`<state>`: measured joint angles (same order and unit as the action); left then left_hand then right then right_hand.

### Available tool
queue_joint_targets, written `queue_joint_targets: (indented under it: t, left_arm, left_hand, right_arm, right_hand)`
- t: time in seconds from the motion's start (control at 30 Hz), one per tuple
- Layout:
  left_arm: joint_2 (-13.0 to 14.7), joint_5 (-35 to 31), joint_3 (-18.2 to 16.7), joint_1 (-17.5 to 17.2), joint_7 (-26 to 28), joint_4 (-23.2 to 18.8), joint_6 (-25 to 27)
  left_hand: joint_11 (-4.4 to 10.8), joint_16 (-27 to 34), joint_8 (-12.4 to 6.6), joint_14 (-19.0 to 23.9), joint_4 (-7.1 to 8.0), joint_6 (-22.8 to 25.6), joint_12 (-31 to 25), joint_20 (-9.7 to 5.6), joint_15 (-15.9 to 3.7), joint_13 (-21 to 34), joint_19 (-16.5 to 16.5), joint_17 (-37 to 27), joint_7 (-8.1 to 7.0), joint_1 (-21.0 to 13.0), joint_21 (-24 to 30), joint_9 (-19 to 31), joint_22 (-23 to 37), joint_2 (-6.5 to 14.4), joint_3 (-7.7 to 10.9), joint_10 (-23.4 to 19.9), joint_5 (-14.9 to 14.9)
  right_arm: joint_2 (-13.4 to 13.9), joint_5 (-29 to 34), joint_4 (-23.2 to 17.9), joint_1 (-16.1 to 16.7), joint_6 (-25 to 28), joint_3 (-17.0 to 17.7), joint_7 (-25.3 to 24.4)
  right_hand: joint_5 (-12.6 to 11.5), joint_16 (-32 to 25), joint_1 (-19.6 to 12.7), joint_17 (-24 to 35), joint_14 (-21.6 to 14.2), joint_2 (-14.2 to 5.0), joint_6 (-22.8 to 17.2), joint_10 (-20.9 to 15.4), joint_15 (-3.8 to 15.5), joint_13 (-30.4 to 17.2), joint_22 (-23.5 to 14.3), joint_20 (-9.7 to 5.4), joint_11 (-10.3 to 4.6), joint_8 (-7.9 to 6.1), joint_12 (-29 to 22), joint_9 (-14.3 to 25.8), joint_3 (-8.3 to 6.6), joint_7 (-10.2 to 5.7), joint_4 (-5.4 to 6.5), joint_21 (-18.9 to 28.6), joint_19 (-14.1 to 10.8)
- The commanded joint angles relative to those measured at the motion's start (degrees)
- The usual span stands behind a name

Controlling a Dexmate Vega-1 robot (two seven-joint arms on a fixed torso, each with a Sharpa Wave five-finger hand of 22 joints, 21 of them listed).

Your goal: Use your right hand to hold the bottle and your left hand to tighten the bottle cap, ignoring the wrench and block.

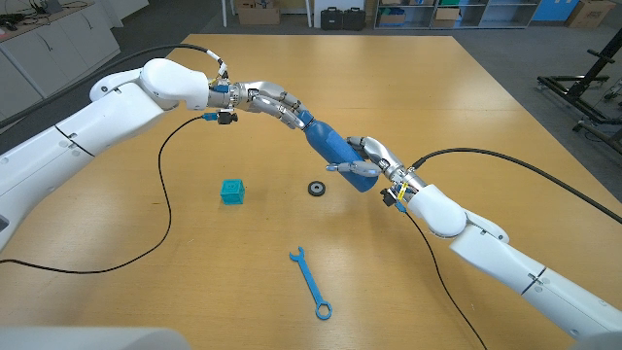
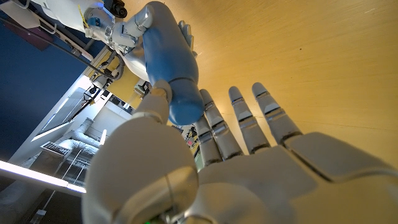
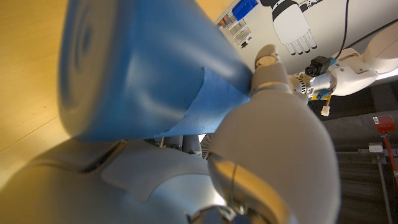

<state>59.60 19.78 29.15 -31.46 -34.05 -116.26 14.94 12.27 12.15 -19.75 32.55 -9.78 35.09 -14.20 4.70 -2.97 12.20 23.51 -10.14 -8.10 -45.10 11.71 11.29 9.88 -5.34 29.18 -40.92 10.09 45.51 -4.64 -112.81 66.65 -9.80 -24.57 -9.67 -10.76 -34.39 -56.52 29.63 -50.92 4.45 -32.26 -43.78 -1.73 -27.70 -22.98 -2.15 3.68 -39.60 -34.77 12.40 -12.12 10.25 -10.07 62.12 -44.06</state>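
The blue bottle (image 1: 332, 149) hangs tilted above the wooden worktop (image 1: 466, 87), held between both hands. The right hand (image 1: 367, 157) grasps its lower body, fingers (image 1: 342, 166) wrapped round it. The left hand (image 1: 273, 101) meets the bottle's upper end, thumb against the neck while the other fingers (image 2: 245, 124) lie stretched out beside it; whether they clamp the cap I cannot tell. Below the bottle sits a small black ring (image 1: 317, 189); left of that a teal block (image 1: 232, 192), and nearer the robot a blue wrench (image 1: 312, 282)
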Motion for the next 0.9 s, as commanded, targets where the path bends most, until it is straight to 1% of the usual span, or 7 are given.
queue_joint_targets:
  t: [0.03,0.07,0.23,0.47,0.5,0.7,0.9]
  left_arm:
    - [-0.2,-0.4,-1.3,-3.1,4.8,-1.4,-3.1]
    - [-0.3,-0.9,-1.4,-3.5,5.5,-1.7,-3.6]
    - [-0.5,-3.3,-1.9,-5.4,9.1,-3.3,-6.1]
    - [-0.6,-5.2,-3.1,-7.4,12.7,-5.1,-8.5]
    - [-0.5,-5.4,-3.2,-7.5,12.9,-5.2,-8.7]
    - [0.2,-6.1,-3.4,-7.2,11.8,-5.0,-8.9]
    - [0.9,-5.9,-3.9,-7.3,10.8,-3.8,-9.6]
  left_hand:
    - [0.17,0.1,-0.77,0.9,-0.05,2.0,-0.3,-0.51,-7.77,0.1,0.9,0.0,-0.73,-2.0,0.0,0.2,0.1,0.8,0.94,-1.7,0.4]
    - [0.22,0.0,-0.89,0.9,-0.07,2.3,-0.3,-0.82,-7.82,0.1,1.1,0.0,-0.82,-2.3,0.1,0.2,0.1,1.0,1.13,-2.0,0.5]
    - [0.32,0.0,-1.54,2.0,-0.39,4.4,-0.4,-1.39,-8.94,0.1,1.8,0.0,-1.92,-4.3,0.0,0.1,0.1,1.7,2.27,-4.4,0.8]
    - [0.37,-0.3,-1.71,2.6,-0.84,5.4,0.0,-1.63,-9.45,0.1,2.1,0.0,-3.21,-7.5,-0.1,0.1,0.1,2.5,3.79,-5.4,1.2]
    - [0.4,-0.4,-1.74,2.6,-0.91,5.6,0.1,-1.76,-9.51,0.1,2.1,0.0,-3.59,-8.3,-0.1,0.1,0.1,2.7,4.14,-5.7,1.3]
    - [0.5,-0.6,-1.82,2.7,-0.9,6.1,0.4,-1.85,-9.52,0.1,2.1,-0.1,-3.77,-10.1,-0.3,0.1,0.1,3.1,4.96,-6.3,1.6]
    - [0.5,-0.7,-1.79,2.7,-0.79,6.2,0.5,-1.8,-9.47,0.1,2.0,-0.1,-3.83,-10.7,-0.4,0.1,0.1,3.3,5.28,-6.6,1.7]
  right_arm:
    - [-1.1,-5.5,2.2,-0.5,-2.9,-0.8,4.4]
    - [-1.1,-5.8,2.2,-0.9,-2.8,-1.0,5.1]
    - [-0.8,-6.2,1.9,-2.2,-2.0,-1.9,7.1]
    - [-1.3,-8.8,2.7,-3.4,-2.9,-2.2,9.3]
    - [-1.4,-9.3,2.9,-3.6,-3.1,-2.2,9.6]
    - [-1.4,-11.9,3.2,-4.5,-3.0,-2.2,11.6]
    - [-1.1,-14.6,3.3,-5.1,-2.5,-1.9,13.3]
  right_hand:
    - [0.3,-0.2,-12.8,0.3,-9.2,-13.34,-14.3,-13.0,13.8,-0.1,-0.3,-10.72,-12.29,-0.39,0.1,0.3,-9.61,-12.83,1.8,0.6,-2.2]
    - [0.3,-0.2,-12.8,0.3,-9.2,-13.34,-14.3,-13.0,13.8,-0.2,-0.2,-10.72,-12.34,-0.38,0.1,0.3,-9.63,-12.82,1.79,0.6,-2.2]
    - [0.3,-0.2,-12.8,0.4,-9.3,-13.3,-14.3,-13.1,13.79,-0.2,-0.2,-10.73,-12.39,-0.4,0.1,0.3,-9.65,-12.82,1.75,0.7,-2.2]
    - [0.3,-0.2,-12.8,0.5,-9.3,-13.27,-14.3,-13.2,13.77,-0.3,-0.2,-10.74,-12.4,-0.39,0.1,0.3,-9.69,-12.78,1.71,0.9,-2.3]
    - [0.3,-0.1,-12.8,0.5,-9.4,-13.27,-14.3,-13.2,13.78,-0.4,-0.2,-10.74,-12.36,-0.37,0.1,0.2,-9.71,-12.85,1.7,1.0,-2.3]
    - [0.3,-0.2,-12.8,0.6,-9.5,-13.25,-14.3,-13.2,13.77,-0.5,-0.1,-10.74,-12.34,-0.37,0.2,0.2,-9.74,-12.8,1.68,1.1,-2.3]
    - [0.3,-0.2,-12.9,0.6,-9.6,-13.25,-14.3,-13.2,13.78,-0.5,-0.1,-10.75,-12.34,-0.36,0.2,0.2,-9.77,-12.8,1.66,1.2,-2.3]
